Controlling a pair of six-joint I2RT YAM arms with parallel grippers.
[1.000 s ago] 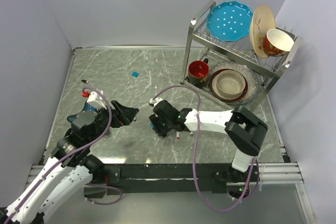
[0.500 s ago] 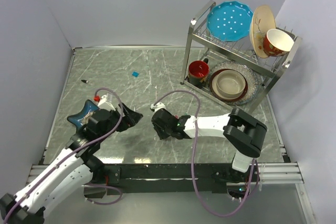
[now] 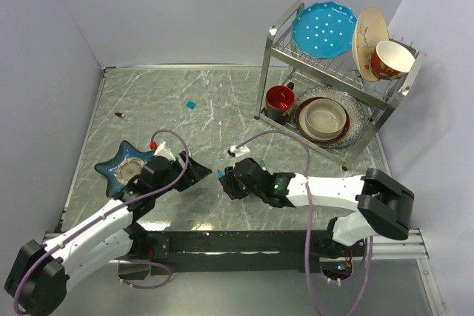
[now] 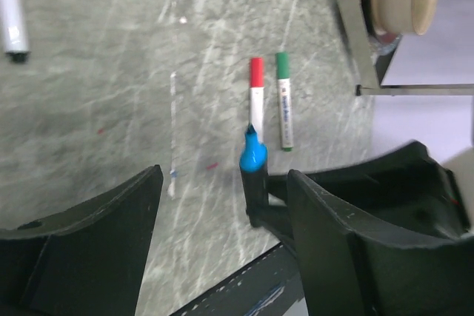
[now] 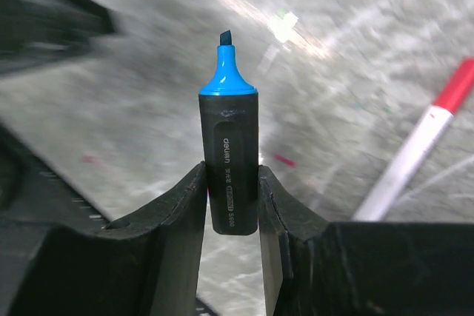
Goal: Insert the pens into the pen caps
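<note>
My right gripper [image 5: 229, 183] is shut on the thick black-barrelled pen [image 5: 228, 138], holding it upright with its blue tip uncapped. In the top view this gripper [image 3: 226, 180] is at the table's middle front. My left gripper [image 3: 198, 175] is open and empty, just left of it; in the left wrist view [image 4: 222, 186] the blue tip [image 4: 252, 157] stands ahead between the jaws. A red-tipped pen [image 4: 256, 101] and a green-tipped pen [image 4: 284, 109] lie side by side; a black-tipped white pen [image 4: 11, 5] lies apart. A blue cap [image 3: 191, 103] and a black cap [image 3: 118, 114] lie far back left.
A blue star-shaped dish [image 3: 111, 170] sits under my left arm. A metal dish rack [image 3: 275, 53] with plates, bowls and a red cup [image 3: 280, 100] fills the back right; its leg [image 4: 348, 35] shows in the left wrist view. Walls bound the table.
My left gripper has moved right, off the star dish, close to my right gripper. My right arm has risen a little and still holds the blue-tipped pen at about the same spot.
</note>
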